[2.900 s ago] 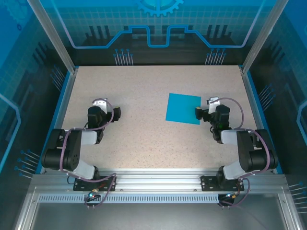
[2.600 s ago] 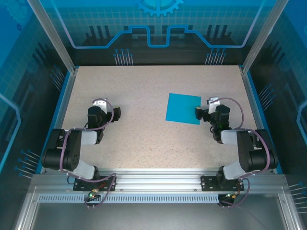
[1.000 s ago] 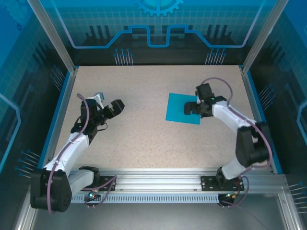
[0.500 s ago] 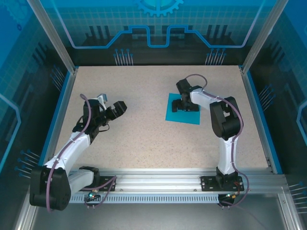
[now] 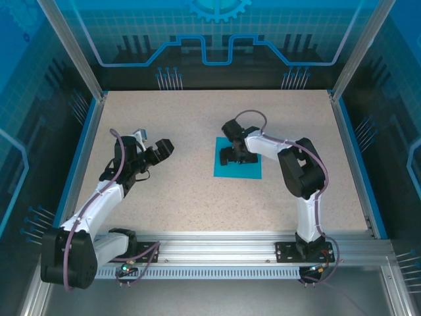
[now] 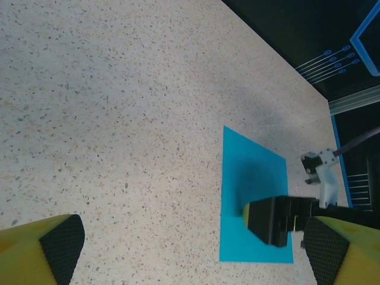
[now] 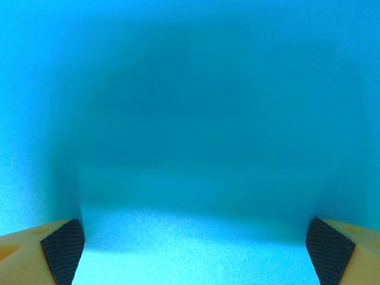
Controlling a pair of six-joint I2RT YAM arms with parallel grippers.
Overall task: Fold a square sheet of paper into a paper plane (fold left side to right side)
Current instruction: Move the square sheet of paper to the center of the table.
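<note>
Speckled beige counter (image 5: 197, 204) inside a blue-lit enclosure with aluminium posts. The square sheet of paper (image 5: 248, 170) lies flat just right of centre, plain teal and uncreased. The right tool (image 5: 231, 157) is low over it with its fingers spread wide. The left tool (image 5: 162, 149) is well to the sheet's left, fingers also spread.

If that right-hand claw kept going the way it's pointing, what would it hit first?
The square sheet of paper: the right gripper points straight down at it with jaws open, apparently very close, perhaps touching.
</note>
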